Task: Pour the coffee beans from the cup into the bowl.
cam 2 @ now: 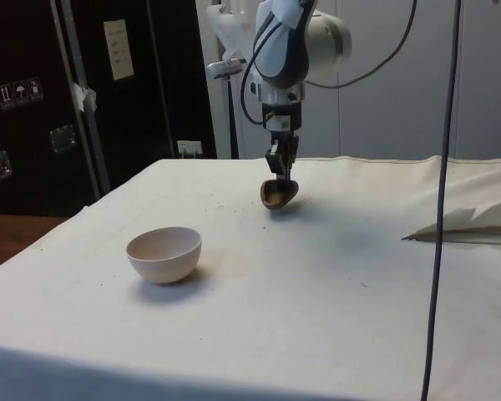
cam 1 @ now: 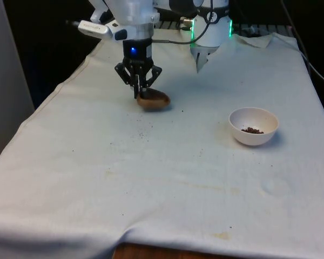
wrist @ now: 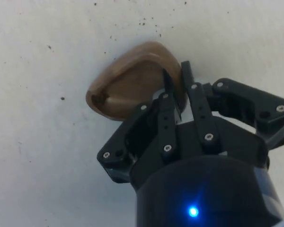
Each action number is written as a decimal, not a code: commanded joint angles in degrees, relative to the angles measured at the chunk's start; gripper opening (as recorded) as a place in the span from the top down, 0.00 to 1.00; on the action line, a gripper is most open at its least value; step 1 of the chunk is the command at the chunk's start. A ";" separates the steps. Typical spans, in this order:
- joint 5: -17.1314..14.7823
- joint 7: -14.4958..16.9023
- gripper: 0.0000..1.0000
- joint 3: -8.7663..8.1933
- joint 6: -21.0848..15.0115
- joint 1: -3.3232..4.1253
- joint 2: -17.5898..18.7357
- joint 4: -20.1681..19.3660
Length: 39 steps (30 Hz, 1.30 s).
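Note:
A brown wooden cup [cam 1: 154, 100] [cam 2: 279, 193] rests tilted on the white cloth, just left of centre in the front view. My gripper [cam 1: 141, 94] [cam 2: 278, 177] comes down on it from above and is shut on the cup's rim. In the wrist view the two fingers [wrist: 166, 101] pinch the cup's wall [wrist: 128, 82], and the cup's inside looks empty. A white bowl [cam 1: 254, 139] [cam 2: 164, 253] stands apart at the front view's right, with a small heap of dark coffee beans [cam 1: 252, 130] inside.
Dark crumbs [cam 1: 143, 129] speckle the cloth in front of the cup. A rumpled fold of cloth [cam 2: 463, 221] lies near the robot's base. A black cable [cam 2: 441, 200] hangs in the side view's foreground. The table's front edge [cam 1: 167, 251] is bare wood.

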State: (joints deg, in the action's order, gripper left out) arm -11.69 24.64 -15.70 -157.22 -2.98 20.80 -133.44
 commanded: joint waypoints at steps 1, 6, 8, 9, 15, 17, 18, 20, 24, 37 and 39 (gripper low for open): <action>-0.57 0.23 1.00 0.40 0.23 -0.23 0.17 0.29; -0.34 -0.11 0.81 0.17 0.57 0.06 0.57 0.69; -0.29 -0.17 0.71 0.11 0.69 0.11 0.63 0.74; -0.29 -0.23 0.66 0.06 0.74 0.11 0.63 0.80; -0.17 -0.34 0.32 0.00 0.86 0.23 0.69 0.86; -0.17 -0.34 0.22 0.00 0.86 0.23 0.74 0.86; -0.17 -0.40 0.16 0.00 0.86 0.23 0.74 0.86; -0.11 -0.34 0.06 0.00 1.03 0.23 0.52 0.80; 0.23 -0.63 0.00 -0.29 1.60 0.52 -0.46 0.63; 1.26 -1.20 0.00 -0.74 5.90 1.03 -5.44 0.29; 1.43 -1.32 0.00 -0.74 6.93 1.09 -6.53 0.34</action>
State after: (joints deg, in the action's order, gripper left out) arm -11.57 24.41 -15.76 -150.52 -2.35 14.50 -132.93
